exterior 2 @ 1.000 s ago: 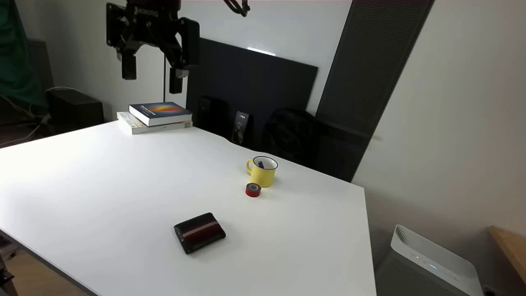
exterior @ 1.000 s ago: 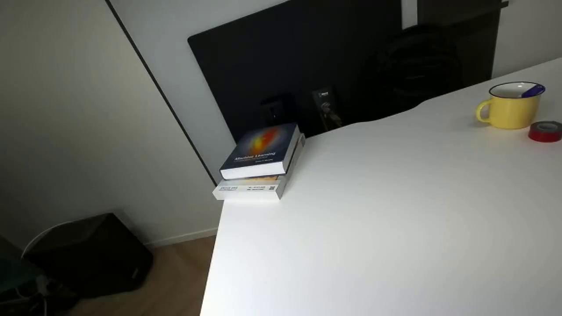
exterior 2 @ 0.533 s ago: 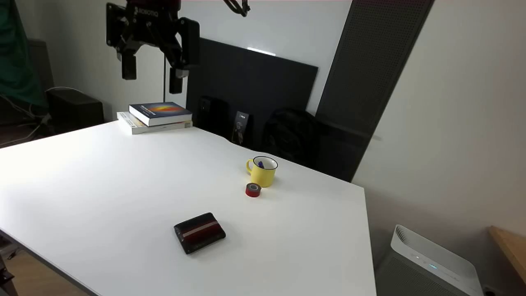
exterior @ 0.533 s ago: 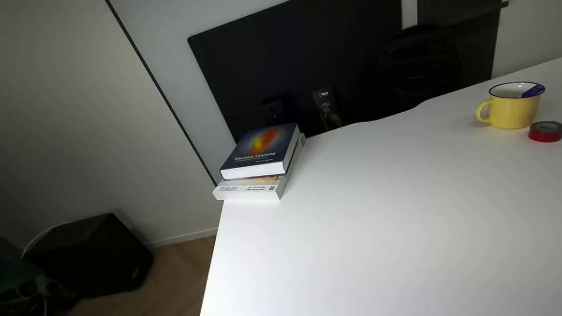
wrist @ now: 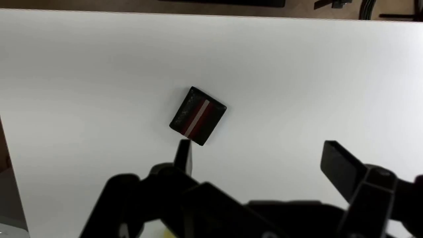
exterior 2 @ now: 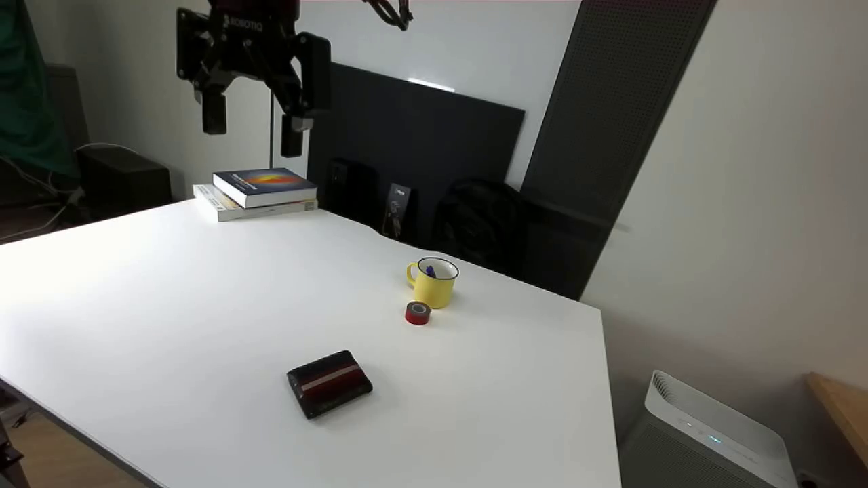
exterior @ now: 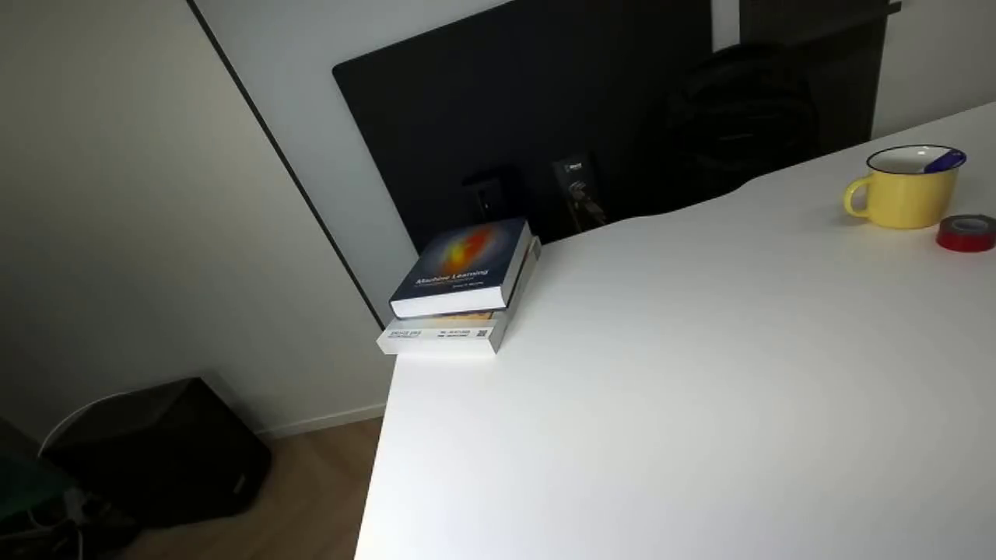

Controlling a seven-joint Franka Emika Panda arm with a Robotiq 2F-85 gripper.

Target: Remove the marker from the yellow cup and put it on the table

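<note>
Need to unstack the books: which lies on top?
The dark blue book, its cover marked "Machine Learning"; the other book lies beneath it, its top mostly covered.

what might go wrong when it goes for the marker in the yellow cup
The open gripper may catch the yellow cup and tip it, since only the purple end of the marker shows at the cup's mouth. The red tape roll close beside the cup might also get bumped.

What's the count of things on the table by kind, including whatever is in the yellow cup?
Books: 2
Yellow cup: 1
Marker, inside it: 1
Red tape roll: 1
Dark wallet-like item: 1
Total: 6
</note>
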